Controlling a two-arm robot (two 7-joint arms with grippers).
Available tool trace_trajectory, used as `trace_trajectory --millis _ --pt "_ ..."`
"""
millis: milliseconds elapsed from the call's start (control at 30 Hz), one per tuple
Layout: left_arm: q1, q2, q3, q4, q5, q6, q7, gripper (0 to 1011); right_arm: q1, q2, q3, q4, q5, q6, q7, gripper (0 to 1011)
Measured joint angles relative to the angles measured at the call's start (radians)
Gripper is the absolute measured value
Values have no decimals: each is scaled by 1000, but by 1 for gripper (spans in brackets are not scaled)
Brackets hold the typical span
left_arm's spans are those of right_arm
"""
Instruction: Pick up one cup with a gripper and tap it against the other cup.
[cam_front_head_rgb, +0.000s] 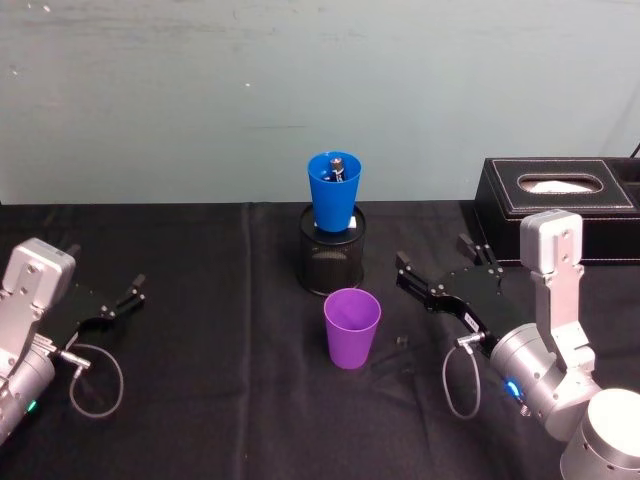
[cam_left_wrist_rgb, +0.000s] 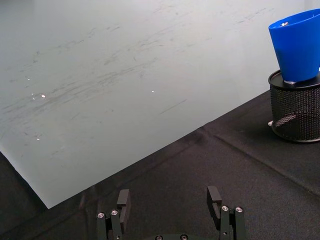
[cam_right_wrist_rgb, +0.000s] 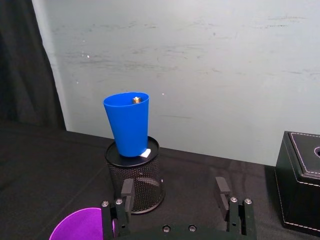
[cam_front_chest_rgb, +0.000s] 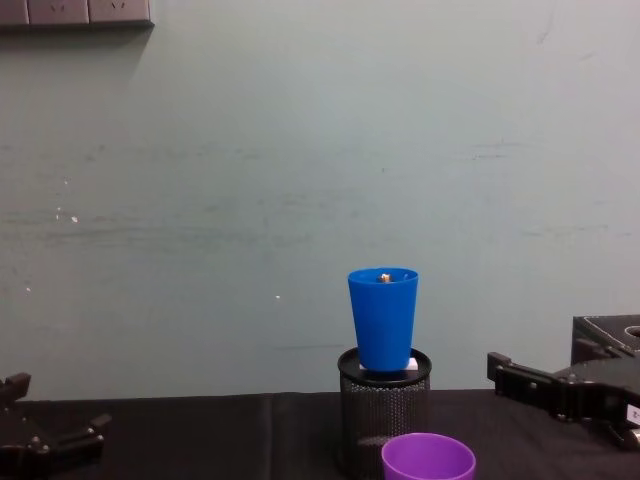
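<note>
The purple cup (cam_front_head_rgb: 352, 327) and the blue cup (cam_front_head_rgb: 333, 190) look like smooth plastic with a soft sheen. The pen holder (cam_front_head_rgb: 332, 250) under the blue one is black wire mesh. Matt black cloth (cam_front_head_rgb: 220, 390) covers the table. The tissue box (cam_front_head_rgb: 560, 210) at far right looks like stitched black leather.

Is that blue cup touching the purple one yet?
Apart. In the head view the blue cup sits up on the mesh holder, with bare holder wall between it and the purple cup.

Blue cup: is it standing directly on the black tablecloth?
No, the blue cup sits on top of the mesh pen holder.
</note>
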Motion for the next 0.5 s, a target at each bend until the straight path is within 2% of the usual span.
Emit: trace_trajectory --millis 500 --pt "0 0 0 0 0 0 0 1000 0 0 0 0 0 0 0 1002"
